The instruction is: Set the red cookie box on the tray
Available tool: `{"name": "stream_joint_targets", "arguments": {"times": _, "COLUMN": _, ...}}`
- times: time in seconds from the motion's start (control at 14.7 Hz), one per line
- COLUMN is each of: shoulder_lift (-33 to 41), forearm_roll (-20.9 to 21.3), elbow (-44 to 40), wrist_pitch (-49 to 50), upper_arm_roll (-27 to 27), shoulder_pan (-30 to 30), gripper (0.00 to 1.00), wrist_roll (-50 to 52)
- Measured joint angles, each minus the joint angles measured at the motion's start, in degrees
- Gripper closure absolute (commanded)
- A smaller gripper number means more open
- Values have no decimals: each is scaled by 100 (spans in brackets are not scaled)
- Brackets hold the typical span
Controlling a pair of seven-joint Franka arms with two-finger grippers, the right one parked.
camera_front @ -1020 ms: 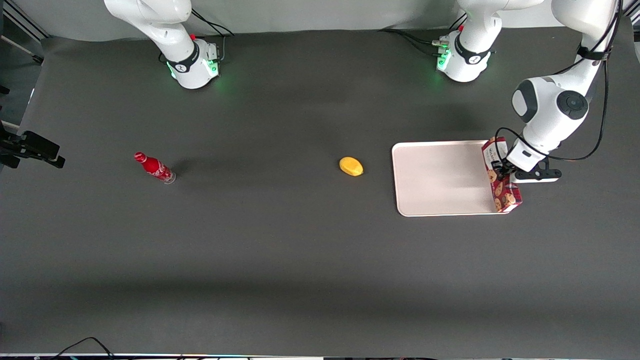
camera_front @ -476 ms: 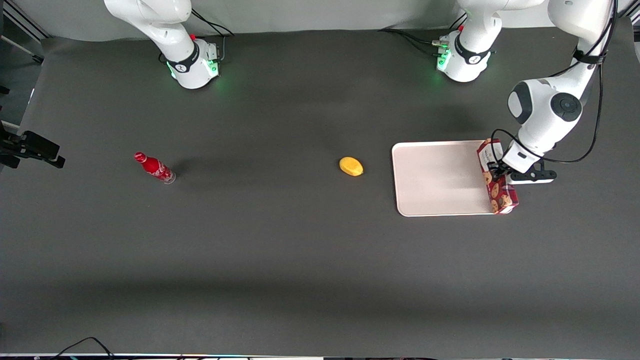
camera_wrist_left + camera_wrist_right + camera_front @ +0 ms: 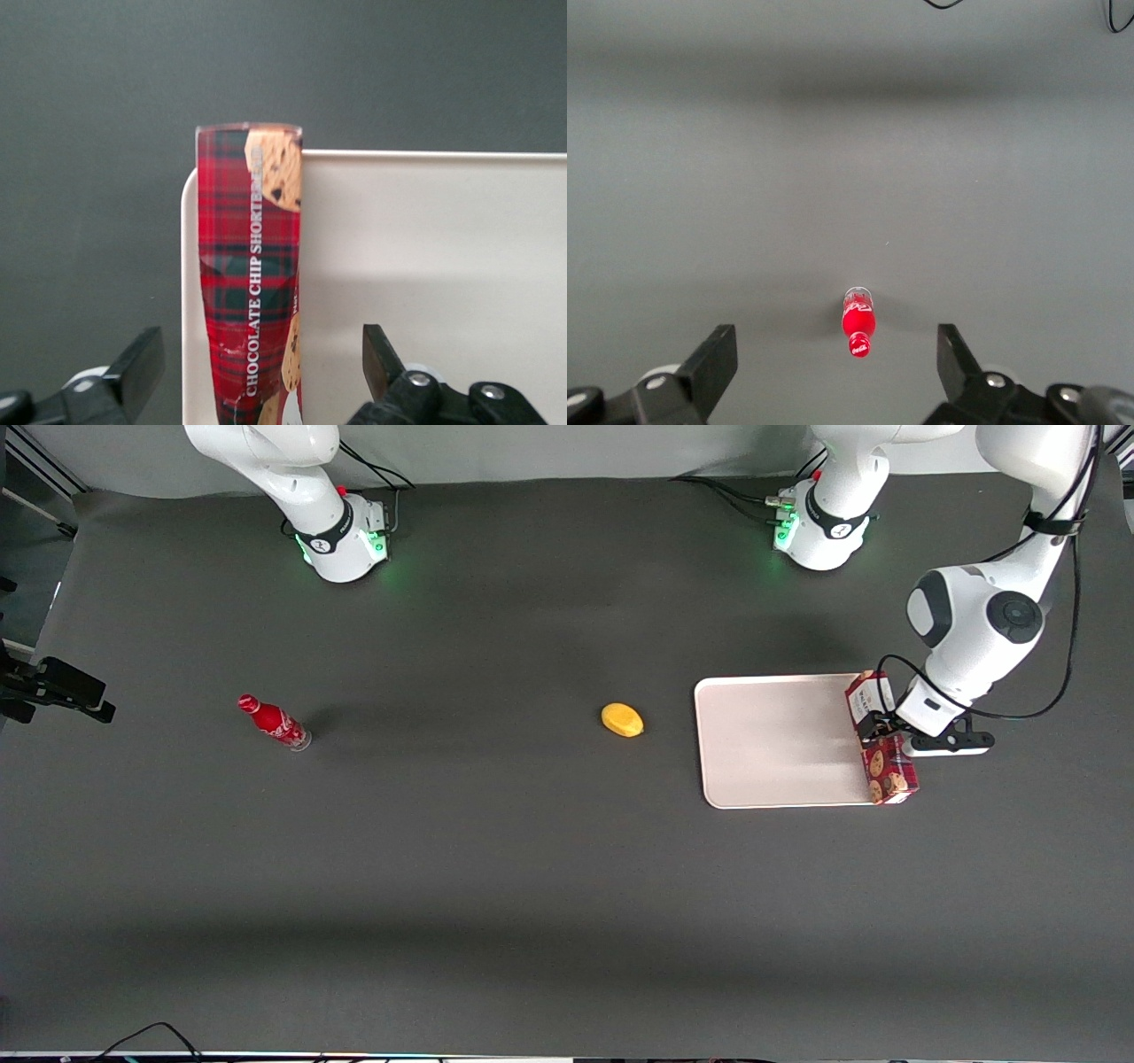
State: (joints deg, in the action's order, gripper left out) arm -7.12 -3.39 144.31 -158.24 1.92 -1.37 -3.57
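- One step is in hand: letting go of the red cookie box [image 3: 882, 741] at the tray [image 3: 780, 740]
- My tool [image 3: 886, 729] sits right over the box, at the tray's edge toward my working arm's end of the counter [image 3: 496, 886]
- My wrist view shows both fingers [image 3: 383, 352] spread wide with clear gaps on each side of the box [image 3: 251, 274], so I hold nothing
- From that view the box lies lengthwise along the tray's short rim [image 3: 188, 292], part of it over the rim and its far end just past the corner; I cannot tell whether it sits flat or tilted
- I judge the placing nearly done but loose, since the box may rest on the rim and not fully inside
- Next I should lift straight up without brushing the box, and nudge it further onto the tray if it hangs off
- Toward the parked arm's end lie a yellow object [image 3: 622, 719] and, further along, a small red bottle [image 3: 274, 722], both well apart from the tray
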Motion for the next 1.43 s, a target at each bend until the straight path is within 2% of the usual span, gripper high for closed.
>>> {"name": "stream_joint_targets", "arguments": {"times": 0.34, "shoulder_lift": 338, "forearm_roll": -9, "elbow": -1608, "wrist_pitch": 2616, "upper_arm_roll": 1, "shoulder_pan": 0, "gripper": 0, "wrist_roll": 8}}
{"name": "stream_joint_targets", "arguments": {"times": 0.68, "shoulder_lift": 346, "forearm_roll": -6, "elbow": -2651, "wrist_pitch": 3248, "upper_arm_roll": 17, "shoulder_pan": -14, "gripper": 0, "wrist_roll": 7}}
{"name": "stream_joint_targets", "arguments": {"times": 0.88, "shoulder_lift": 347, "forearm_roll": 15, "elbow": -3447, "wrist_pitch": 4209, "upper_arm_roll": 23, "shoulder_pan": -59, "gripper": 0, "wrist_roll": 8}}
{"name": "stream_joint_targets", "arguments": {"times": 1.16, "shoulder_lift": 326, "forearm_roll": 354, "elbow": -4633, "wrist_pitch": 5372, "upper_arm_roll": -46, "shoulder_pan": -60, "gripper": 0, "wrist_roll": 7}}
{"name": "stream_joint_targets", "arguments": {"times": 1.43, "shoulder_lift": 318, "forearm_roll": 479, "elbow": -5326, "wrist_pitch": 5999, "upper_arm_roll": -245, "shoulder_pan": -50, "gripper": 0, "wrist_roll": 8}}
